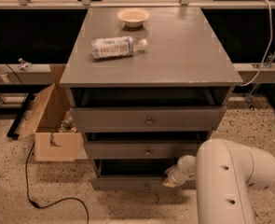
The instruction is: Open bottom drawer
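Observation:
The grey cabinet has three drawers. The bottom drawer (pixel 127 183) is the lowest, with a slim front and a small round knob (pixel 146 186); it stands pulled out a little, with a dark gap above its front. My gripper (pixel 170 180) sits at the right end of that drawer's front, at the end of my white arm (pixel 230 181), which fills the lower right. The middle drawer (pixel 141 150) and top drawer (pixel 146 119) also stand slightly out.
On the cabinet top (pixel 183 55) lie a plastic bottle (pixel 114 46) on its side and a small bowl (pixel 133 17). An open cardboard box (pixel 51 125) stands on the floor to the left, with a black cable (pixel 39 190) trailing in front of it.

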Available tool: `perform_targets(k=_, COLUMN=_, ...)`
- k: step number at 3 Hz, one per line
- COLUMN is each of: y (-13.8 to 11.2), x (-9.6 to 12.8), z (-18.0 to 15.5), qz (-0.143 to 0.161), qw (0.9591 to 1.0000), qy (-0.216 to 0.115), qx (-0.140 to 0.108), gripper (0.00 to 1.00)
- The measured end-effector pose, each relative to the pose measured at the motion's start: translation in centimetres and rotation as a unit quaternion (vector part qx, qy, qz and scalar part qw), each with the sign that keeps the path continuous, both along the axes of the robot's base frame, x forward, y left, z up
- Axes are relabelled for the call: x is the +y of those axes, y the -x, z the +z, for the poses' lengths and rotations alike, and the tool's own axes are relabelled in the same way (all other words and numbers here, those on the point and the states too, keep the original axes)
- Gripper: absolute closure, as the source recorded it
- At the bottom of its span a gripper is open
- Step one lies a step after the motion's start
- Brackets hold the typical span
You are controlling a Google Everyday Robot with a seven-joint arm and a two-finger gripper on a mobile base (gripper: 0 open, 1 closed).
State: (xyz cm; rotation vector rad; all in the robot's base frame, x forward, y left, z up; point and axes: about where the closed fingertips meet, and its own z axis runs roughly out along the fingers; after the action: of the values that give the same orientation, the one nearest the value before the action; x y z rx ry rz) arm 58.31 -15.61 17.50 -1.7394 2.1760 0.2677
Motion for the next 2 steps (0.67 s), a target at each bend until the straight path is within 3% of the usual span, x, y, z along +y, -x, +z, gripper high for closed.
perform_targets(k=1, y=2.2, x=-0.3, z=-0.4, qz=0.007, qw=0.9998, qy=0.007, qx=0.015, gripper=0.16)
perform_targets(k=2, y=5.7, x=-0.5, z=-1.2, qz=0.018, qw=0.9986, qy=0.018, qx=0.046, gripper=0.00)
